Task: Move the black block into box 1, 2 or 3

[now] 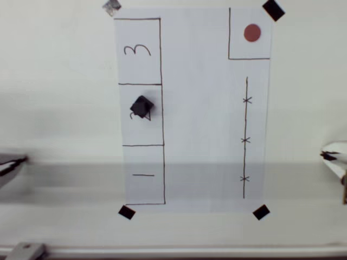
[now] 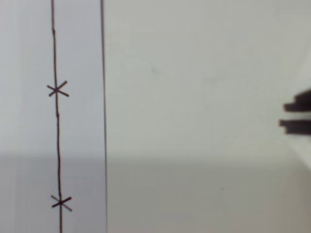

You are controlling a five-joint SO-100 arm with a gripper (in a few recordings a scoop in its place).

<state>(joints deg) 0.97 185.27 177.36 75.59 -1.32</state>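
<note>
1. Closest in, the wrist view: a dark bit of the gripper point(image 2: 297, 114) pokes in at 3 o'clock, hovering over bare off-white table point(image 2: 194, 121). Can't tell how far open it is, and nothing shows in its hold.
2. At 9 o'clock in that view runs the edge of the white paper sheet point(image 2: 80, 121), carrying a hand-drawn pen line with little crosses point(image 2: 57, 90).
3. Farther off, overhead view: the small matte black cube block point(image 1: 142, 106) sits inside the pen-outlined rectangle box marked 2 point(image 1: 154, 127), middle of three, toward its 12 o'clock side, partly covering the numeral.
4. At 1 o'clock on the sheet is a square with a red dot point(image 1: 252, 33).
5. My read: the block looks delivered, so nothing's left to do: the arm is already clear of the sheet.
</note>
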